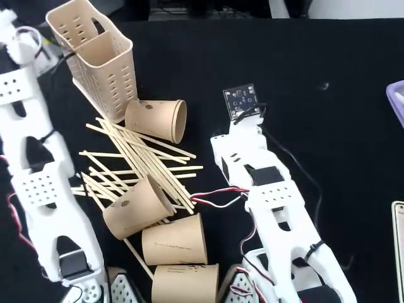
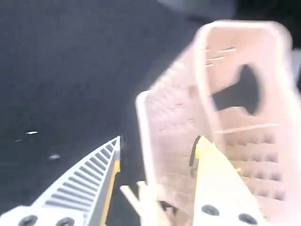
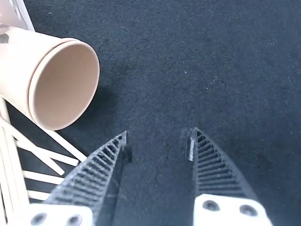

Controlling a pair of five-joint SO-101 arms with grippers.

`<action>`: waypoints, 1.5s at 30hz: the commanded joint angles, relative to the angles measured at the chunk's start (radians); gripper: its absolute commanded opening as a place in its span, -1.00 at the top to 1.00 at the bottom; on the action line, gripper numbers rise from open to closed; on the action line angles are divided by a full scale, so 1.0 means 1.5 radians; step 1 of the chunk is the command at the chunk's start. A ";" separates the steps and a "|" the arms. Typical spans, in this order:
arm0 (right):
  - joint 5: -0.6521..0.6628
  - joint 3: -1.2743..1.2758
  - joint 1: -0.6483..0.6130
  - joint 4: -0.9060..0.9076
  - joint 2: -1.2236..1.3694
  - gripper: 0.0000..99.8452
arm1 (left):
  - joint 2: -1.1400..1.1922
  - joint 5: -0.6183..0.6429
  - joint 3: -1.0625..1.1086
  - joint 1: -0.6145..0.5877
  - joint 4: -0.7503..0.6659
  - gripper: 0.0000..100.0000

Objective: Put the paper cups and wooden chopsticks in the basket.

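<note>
Right hand (image 3: 158, 133) open, empty; paper cup (image 3: 51, 80) beside. Left hand (image 2: 158, 139) agape astride basket (image 2: 181, 113) wall.

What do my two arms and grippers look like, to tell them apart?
Left arm: white plastic with perforated panels; left gripper has white ribbed fingers edged yellow. Right arm: white plastic trailing red, white and black wires; right gripper has black ribbed fingers.

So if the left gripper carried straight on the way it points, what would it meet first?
Most likely the basket: in the left wrist view its near wall stands right ahead, between the open fingers of the left gripper. How far off it is cannot be judged.
</note>
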 commanded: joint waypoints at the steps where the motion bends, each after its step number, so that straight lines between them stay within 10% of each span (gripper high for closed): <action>1: 0.006 -0.004 -0.010 -0.014 -0.001 0.60 | -0.044 0.023 -0.061 0.071 0.004 0.48; 18: 0.006 -0.004 -0.010 -0.014 -0.002 0.60 | 0.061 0.023 -0.063 0.105 0.018 0.43; 25: 0.006 -0.004 -0.010 -0.014 -0.002 0.60 | 0.072 0.021 -0.062 0.118 0.018 0.96; 29: 0.006 -0.004 -0.010 -0.014 -0.002 0.60 | 0.072 0.020 -0.066 0.145 0.018 0.92; 45: -0.001 -0.065 0.090 0.054 -0.040 0.60 | 0.064 -0.245 -0.061 0.287 0.020 0.94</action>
